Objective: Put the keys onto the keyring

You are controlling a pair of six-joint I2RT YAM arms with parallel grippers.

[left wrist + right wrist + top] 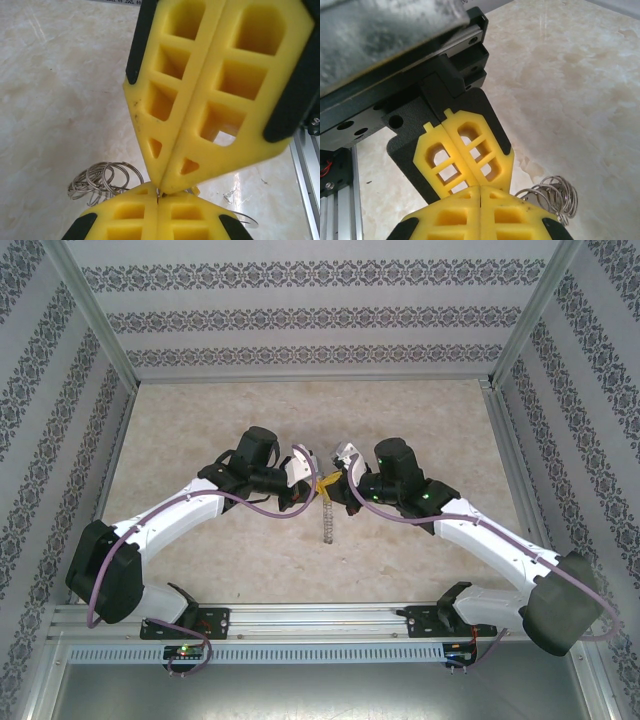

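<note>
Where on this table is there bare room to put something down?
Bare table runs wide along the back wall, plus a patch before the near rail. Crowded mid-table, where left pincer and right pincer meet tip to tip at the keyring.

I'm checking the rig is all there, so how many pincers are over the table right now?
2. The left pincer and the right pincer, both shut, meet tip to tip above the middle of the table, with loops of the keyring just beside them.
</note>
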